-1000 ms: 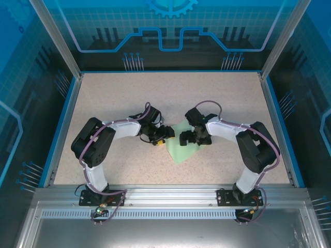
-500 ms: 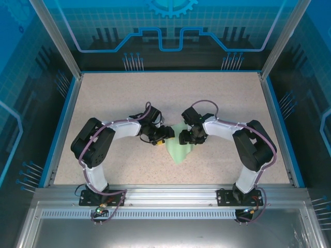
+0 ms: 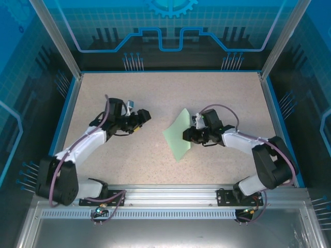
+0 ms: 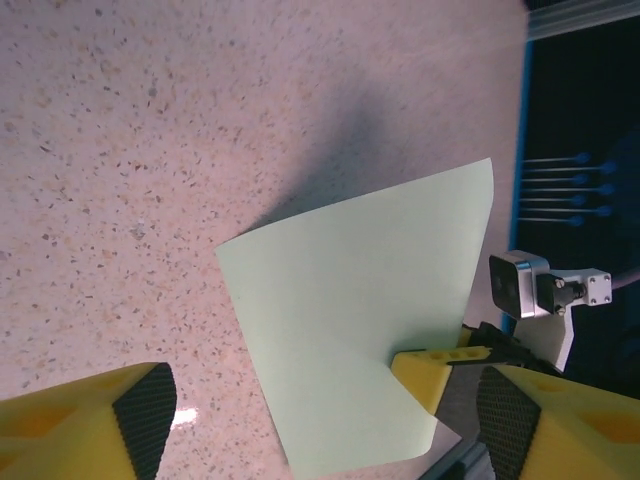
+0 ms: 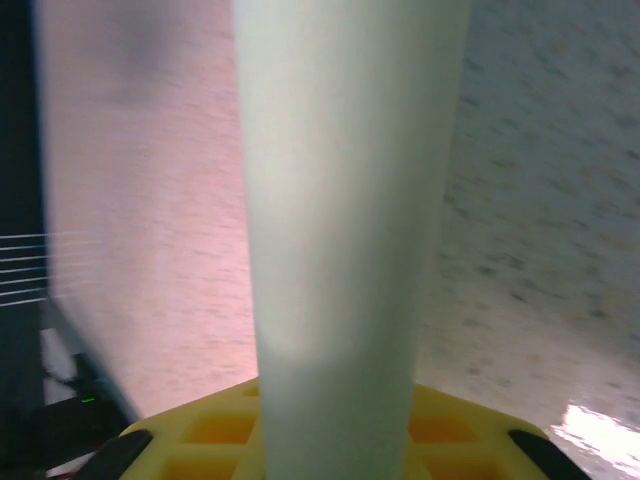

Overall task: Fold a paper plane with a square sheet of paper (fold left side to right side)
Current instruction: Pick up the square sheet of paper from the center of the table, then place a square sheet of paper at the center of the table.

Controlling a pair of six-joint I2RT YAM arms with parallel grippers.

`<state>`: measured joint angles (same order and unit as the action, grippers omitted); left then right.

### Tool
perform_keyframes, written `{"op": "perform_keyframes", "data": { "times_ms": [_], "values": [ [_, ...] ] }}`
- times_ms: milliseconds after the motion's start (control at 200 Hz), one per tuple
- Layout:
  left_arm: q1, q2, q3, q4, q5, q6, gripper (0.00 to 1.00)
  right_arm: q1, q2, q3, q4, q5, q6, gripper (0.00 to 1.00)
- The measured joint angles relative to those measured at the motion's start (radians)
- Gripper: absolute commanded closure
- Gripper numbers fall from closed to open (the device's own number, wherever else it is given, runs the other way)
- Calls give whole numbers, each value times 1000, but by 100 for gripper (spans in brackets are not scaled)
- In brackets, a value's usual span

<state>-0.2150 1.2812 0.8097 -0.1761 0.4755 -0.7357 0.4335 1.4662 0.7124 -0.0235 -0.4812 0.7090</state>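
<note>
Change in the last second: the left arm has backed off from the middle of the desk (image 3: 155, 170) to its own side. The left gripper (image 3: 144, 114) now sits well apart from the sheet of paper (image 3: 175, 137). A second ago both grippers were crowded onto it. The right arm has lifted a little, taking the sheet along.

What it means: you're past a two-arm hand-off. The right arm alone has the sheet, so I'd judge this a regrasp or reposition between folds, not a fold in progress. The sheet isn't flat. In the left wrist view it stands up off the desk with a slight curl, far edge raised, shadow underneath. I see no centre ridge or dart shape, so the plane is still well short of done.

Grippers:
- Left gripper: jaws spread wide, nothing between them, touching nothing. Its camera looks across bare desk at the sheet.
- Right gripper (image 3: 189, 136): jaws closed down on the sheet's right edge. Left wrist view shows one of its yellow fingers (image 4: 428, 372) against the lower corner of the paper. Right wrist view shows the paper rising edge-on as a pale band straight out of the jaws, blurred.

Watch the single-edge pinch. Thin paper held this way can flop or crease off-line when you set it back down.
</note>
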Motion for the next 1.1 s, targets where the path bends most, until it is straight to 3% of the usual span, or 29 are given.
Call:
{"op": "perform_keyframes", "data": {
  "times_ms": [220,455,945,1100],
  "values": [
    [20,-139,-31,144,113,-97,5,-41,-234,4,131,-114,79,70],
    [16,-158,-31,414,211,-259,1,-61,-394,77,227,-156,209,68],
    [-161,-22,77,597,246,-317,2,34,-410,130,435,-147,412,68],
    [-181,9,81,640,248,-347,14,40,-389,130,484,-132,448,68]
  ]
}}
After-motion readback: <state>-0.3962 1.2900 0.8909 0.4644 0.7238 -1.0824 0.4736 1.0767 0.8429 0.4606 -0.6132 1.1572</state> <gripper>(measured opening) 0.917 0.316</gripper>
